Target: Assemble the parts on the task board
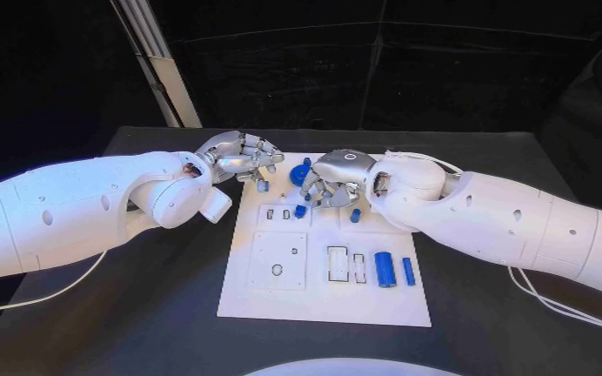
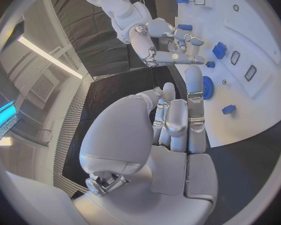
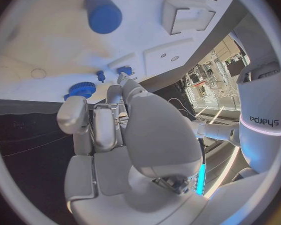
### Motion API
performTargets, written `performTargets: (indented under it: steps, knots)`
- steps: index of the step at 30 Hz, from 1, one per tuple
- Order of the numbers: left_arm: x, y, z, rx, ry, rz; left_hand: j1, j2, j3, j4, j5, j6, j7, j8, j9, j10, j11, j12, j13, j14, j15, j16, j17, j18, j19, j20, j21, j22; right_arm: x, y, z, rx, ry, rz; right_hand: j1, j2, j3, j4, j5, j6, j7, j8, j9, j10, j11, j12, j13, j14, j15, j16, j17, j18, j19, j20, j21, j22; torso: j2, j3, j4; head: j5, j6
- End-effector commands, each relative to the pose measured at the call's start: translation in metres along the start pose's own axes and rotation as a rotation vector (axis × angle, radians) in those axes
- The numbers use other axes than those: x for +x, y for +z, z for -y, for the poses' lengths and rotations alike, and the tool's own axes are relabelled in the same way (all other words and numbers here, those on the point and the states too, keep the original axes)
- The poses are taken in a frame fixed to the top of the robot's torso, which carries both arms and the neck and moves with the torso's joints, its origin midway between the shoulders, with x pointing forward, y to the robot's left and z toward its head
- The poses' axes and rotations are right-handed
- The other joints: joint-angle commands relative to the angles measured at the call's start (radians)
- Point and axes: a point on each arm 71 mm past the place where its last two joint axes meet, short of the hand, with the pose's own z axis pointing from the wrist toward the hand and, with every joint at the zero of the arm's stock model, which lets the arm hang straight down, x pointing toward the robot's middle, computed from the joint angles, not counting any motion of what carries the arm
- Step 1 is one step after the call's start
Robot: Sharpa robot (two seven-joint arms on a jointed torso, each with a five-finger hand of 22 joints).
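Observation:
The white task board [image 1: 324, 293] lies in the middle of the table. A blue gear [image 1: 301, 174] stands at its far end, with small blue parts [image 1: 264, 185] [image 1: 300, 211] [image 1: 355, 215] near it. Two blue cylinders [image 1: 385, 269] lie on the board's right side. My left hand [image 1: 238, 154] hovers over the far left corner, fingers loosely bent, holding nothing. My right hand [image 1: 337, 176] hangs just right of the gear, fingers pointing down at the board, nothing seen between them. In the left wrist view the gear [image 2: 208, 87] sits just past my left fingers [image 2: 192, 92], below the right hand [image 2: 165, 45].
Several empty recesses [image 1: 340, 263] and a raised square block [image 1: 278, 261] mark the board's near half. A slanted metal pole [image 1: 150, 45] rises behind the table's far left. Black table [image 1: 150, 306] surrounds the board.

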Motion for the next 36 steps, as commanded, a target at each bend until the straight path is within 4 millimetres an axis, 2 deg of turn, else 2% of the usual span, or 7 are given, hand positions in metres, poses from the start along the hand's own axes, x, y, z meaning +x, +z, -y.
performTargets:
  steps: [1, 3, 10, 15, 16, 26, 36]
  knots:
    - [-0.005, -0.001, 0.005, 0.074, -0.072, 0.050, -0.008, -0.014, 0.041, -0.009, 0.002, -0.009, 0.000, 0.010, -0.003, -0.004, 0.000, 0.009, -0.008, -0.006, -0.002, -0.004, -0.004, 0.012, 0.007, 0.000, -0.005, -0.003, 0.003, 0.005, -0.002, -0.025, -0.050, -0.026, -0.001, -0.011, 0.012, -0.005, -0.011, -0.014, -0.003, -0.004, -0.001, -0.001, -0.011, 0.011, 0.008, 0.045, -0.008, 0.006, 0.005, -0.011, -0.002, -0.006, 0.007, 0.003, 0.000, 0.0000, 0.0020, -0.005, -0.002]
    - [-0.006, -0.002, 0.005, 0.077, -0.088, 0.060, -0.027, -0.029, 0.082, -0.019, 0.000, -0.011, 0.002, 0.018, -0.006, -0.004, 0.001, 0.016, -0.016, -0.006, 0.000, -0.002, -0.007, 0.012, 0.010, 0.001, -0.008, -0.006, 0.004, 0.007, -0.004, -0.031, -0.053, -0.030, -0.002, -0.013, 0.018, -0.011, -0.015, -0.022, -0.006, -0.004, -0.001, -0.001, -0.013, 0.016, 0.014, 0.045, -0.009, 0.008, 0.007, -0.011, -0.004, -0.007, 0.009, 0.005, 0.000, 0.0002, 0.0014, -0.003, -0.003]
    - [-0.009, -0.003, 0.004, 0.081, -0.107, 0.077, -0.054, -0.043, 0.146, -0.047, 0.000, -0.016, 0.001, 0.034, -0.011, -0.007, 0.001, 0.029, -0.030, -0.007, -0.001, 0.000, -0.012, 0.012, 0.014, 0.001, -0.012, -0.010, 0.007, 0.013, -0.008, -0.048, -0.059, -0.040, -0.005, -0.015, 0.036, -0.026, -0.027, -0.046, -0.013, -0.004, -0.001, 0.003, -0.018, 0.038, 0.038, 0.046, -0.012, 0.017, 0.019, -0.011, -0.006, -0.011, 0.014, 0.012, 0.000, 0.0014, -0.0011, 0.000, -0.008]
    - [-0.010, -0.004, 0.004, 0.084, -0.111, 0.082, -0.057, -0.044, 0.151, -0.050, 0.000, -0.016, 0.001, 0.036, -0.011, -0.008, 0.001, 0.031, -0.031, -0.007, -0.001, 0.000, -0.012, 0.012, 0.014, 0.001, -0.013, -0.010, 0.009, 0.015, -0.012, -0.060, -0.059, -0.059, -0.006, -0.014, 0.045, -0.034, -0.031, -0.051, -0.017, -0.003, 0.000, 0.002, -0.020, 0.044, 0.045, 0.045, -0.014, 0.020, 0.022, -0.011, -0.008, -0.012, 0.015, 0.013, -0.001, 0.0008, -0.0008, 0.001, -0.011]
    - [-0.010, -0.004, 0.003, 0.085, -0.111, 0.083, -0.072, -0.049, 0.174, -0.061, -0.001, -0.019, 0.002, 0.042, -0.013, -0.009, 0.001, 0.037, -0.037, -0.007, 0.000, 0.002, -0.014, 0.012, 0.016, 0.001, -0.014, -0.011, 0.011, 0.015, -0.012, -0.062, -0.059, -0.066, -0.006, -0.014, 0.046, -0.034, -0.031, -0.051, -0.017, -0.003, 0.000, 0.001, -0.020, 0.044, 0.045, 0.045, -0.014, 0.019, 0.022, -0.011, -0.008, -0.012, 0.015, 0.013, -0.001, 0.0013, -0.0008, 0.002, -0.011]
    - [-0.012, -0.004, 0.003, 0.086, -0.110, 0.094, -0.083, -0.052, 0.204, -0.082, -0.001, -0.022, 0.002, 0.052, -0.016, -0.012, 0.001, 0.043, -0.045, -0.008, -0.001, 0.003, -0.017, 0.012, 0.017, 0.001, -0.015, -0.012, 0.018, 0.017, -0.016, -0.071, -0.063, -0.117, -0.006, -0.014, 0.073, -0.057, -0.038, -0.065, -0.025, -0.003, 0.000, -0.015, -0.024, 0.042, 0.045, 0.041, -0.017, 0.018, 0.020, -0.010, -0.016, -0.015, 0.015, 0.012, -0.002, 0.0024, -0.0012, 0.005, -0.012]
    - [-0.013, -0.004, 0.002, 0.082, -0.110, 0.094, -0.087, -0.052, 0.212, -0.087, -0.001, -0.023, 0.002, 0.054, -0.017, -0.013, 0.001, 0.045, -0.047, -0.008, -0.001, 0.003, -0.018, 0.012, 0.017, 0.001, -0.015, -0.012, 0.020, 0.019, -0.017, -0.070, -0.076, -0.144, -0.012, -0.012, 0.116, -0.084, -0.041, -0.056, -0.024, 0.002, 0.002, -0.015, -0.023, 0.060, 0.065, 0.038, -0.017, 0.020, 0.023, -0.010, -0.023, -0.015, 0.017, 0.014, -0.002, 0.0031, -0.0021, 0.005, -0.013]
